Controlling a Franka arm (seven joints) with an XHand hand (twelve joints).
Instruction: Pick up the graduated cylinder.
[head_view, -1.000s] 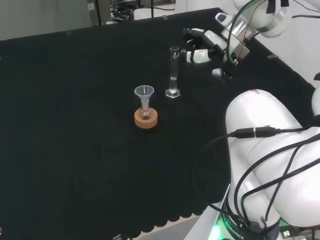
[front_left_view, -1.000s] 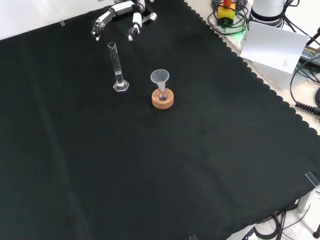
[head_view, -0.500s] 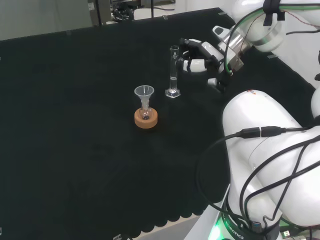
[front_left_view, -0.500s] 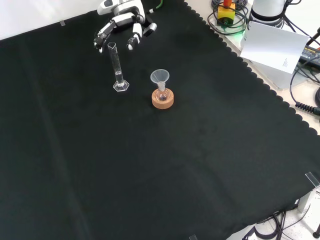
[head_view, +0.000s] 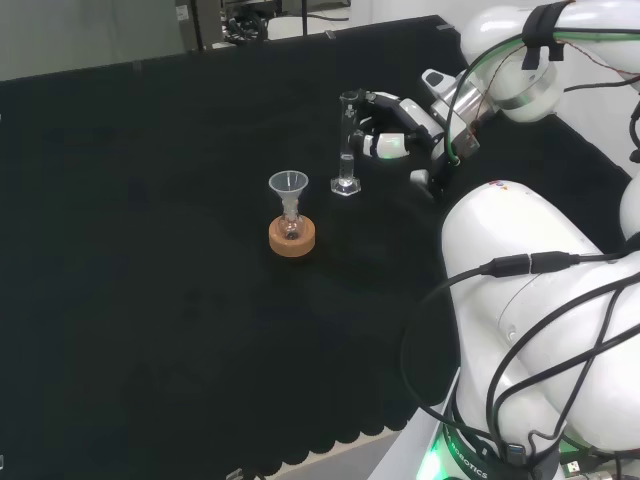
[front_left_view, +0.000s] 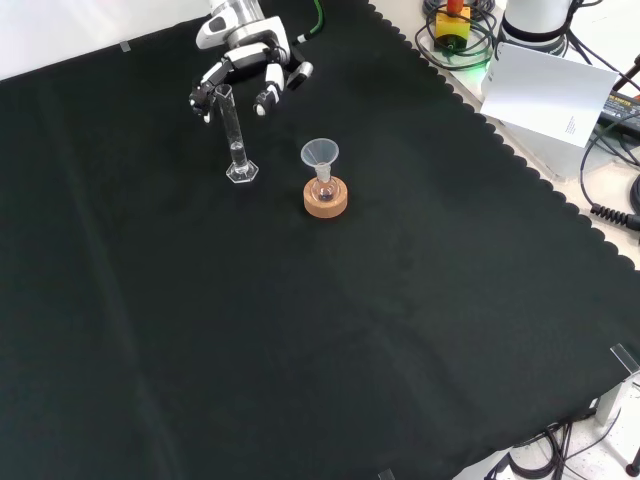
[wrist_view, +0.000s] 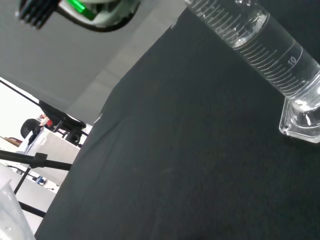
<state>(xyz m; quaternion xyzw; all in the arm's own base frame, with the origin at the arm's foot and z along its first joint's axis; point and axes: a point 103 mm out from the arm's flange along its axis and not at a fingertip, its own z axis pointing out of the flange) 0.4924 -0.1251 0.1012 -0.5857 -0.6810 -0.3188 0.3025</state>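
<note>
Since the frames 1 s and 0.5 s earlier, the hand (head_view: 392, 140) has been travelling across the black cloth (front_left_view: 330, 330) toward the graduated cylinder (head_view: 347, 143), and it is now arriving at the upper part of the tube; the cylinder, the funnel and the cork ring have not shifted. In the front view the fingers (front_left_view: 207, 92) are held apart and curving to either side of the cylinder (front_left_view: 233, 132), and contact cannot be confirmed. The cylinder is standing upright on its hexagonal foot, just beside the clear funnel (front_left_view: 320, 157) that is sitting in a small flask on a cork ring (front_left_view: 326, 198). Judged from these views, the cylinder is light, rigid, smooth and breakable, and it is tall over a narrow foot, so a side push is likely to tip it; the mid-to-upper tube appears to be the place to take hold, with fingers and thumb opposing. The wrist view is showing the graduation marks and the foot (wrist_view: 302, 122), the marks being detail that the head and front views are not resolving, while the front view is showing the finger spread best.
</note>
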